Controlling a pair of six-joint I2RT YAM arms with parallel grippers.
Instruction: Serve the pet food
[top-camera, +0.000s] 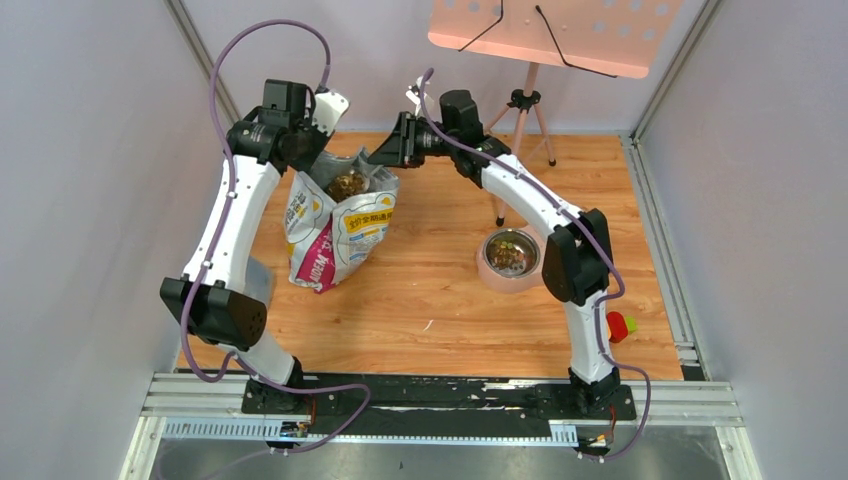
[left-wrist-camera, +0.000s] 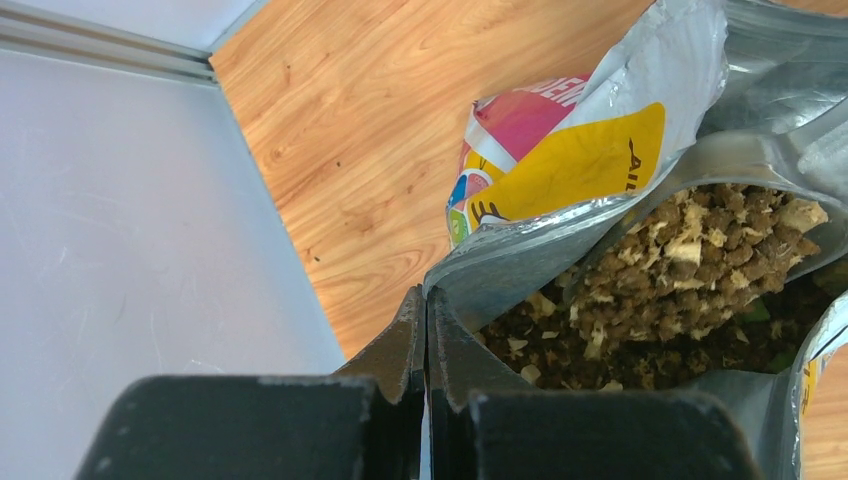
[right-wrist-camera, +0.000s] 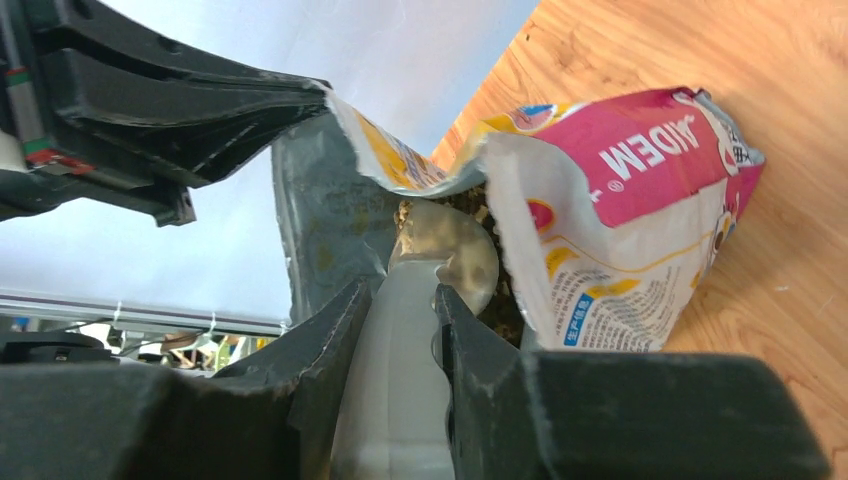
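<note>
The printed bag (top-camera: 335, 228) stands open at the table's back left, with brown kibble (top-camera: 347, 184) showing in its mouth. My left gripper (top-camera: 312, 150) is shut on the bag's silver rim (left-wrist-camera: 470, 275), beside the kibble (left-wrist-camera: 680, 270). My right gripper (top-camera: 385, 150) is shut on the handle of the clear scoop (right-wrist-camera: 405, 350). The scoop's bowl (right-wrist-camera: 455, 250) sits tilted in the bag's mouth with kibble in it. The bag's pink and white side (right-wrist-camera: 640, 190) faces the front. A metal bowl (top-camera: 510, 258) on the table holds some kibble.
A music stand (top-camera: 545, 35) on a tripod stands at the back right. A small red and green object (top-camera: 620, 325) lies at the table's right edge. Grey walls close in on both sides. The left gripper's black body (right-wrist-camera: 150, 100) is above the bag in the right wrist view.
</note>
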